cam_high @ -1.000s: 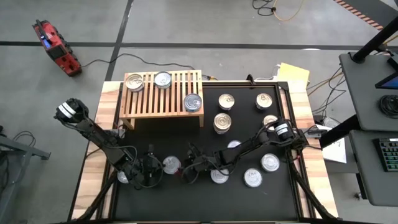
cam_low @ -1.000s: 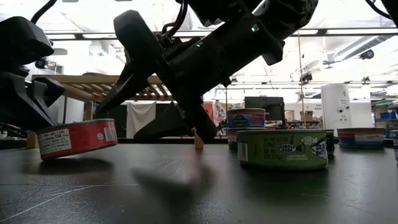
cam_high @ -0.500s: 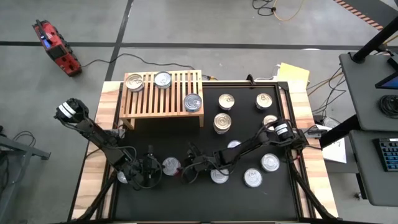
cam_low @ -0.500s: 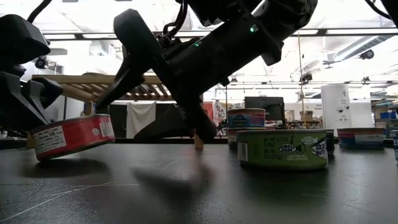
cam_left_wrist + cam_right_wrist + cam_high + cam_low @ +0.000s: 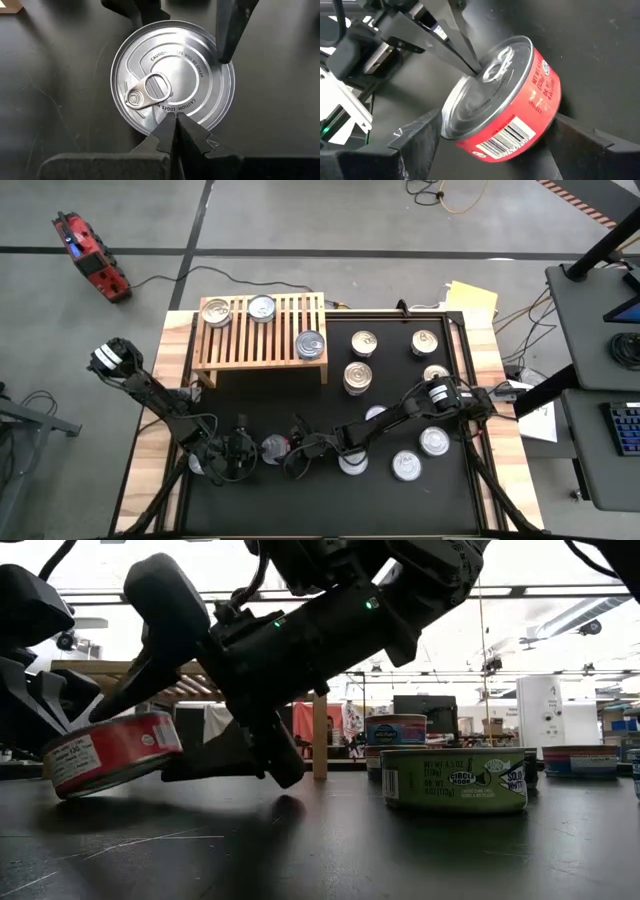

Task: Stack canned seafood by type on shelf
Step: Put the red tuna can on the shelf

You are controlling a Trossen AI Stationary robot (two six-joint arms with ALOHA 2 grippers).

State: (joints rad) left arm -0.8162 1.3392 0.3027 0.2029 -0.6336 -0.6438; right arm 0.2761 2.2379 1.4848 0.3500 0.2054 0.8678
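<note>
**Two-arm assist on the red tin**

We have the left gripper, jaws pressed together, tipping the red tin by its rim on the black mat. Our right gripper, jaws spread, straddles its sides to grab it, we judge. Shelf holds three tins.

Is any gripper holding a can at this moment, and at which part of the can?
The right gripper has its open fingers on either side of the tilted red-labelled can, at its side wall; contact cannot be told. The shut left gripper presses its tips on the lid.
</note>
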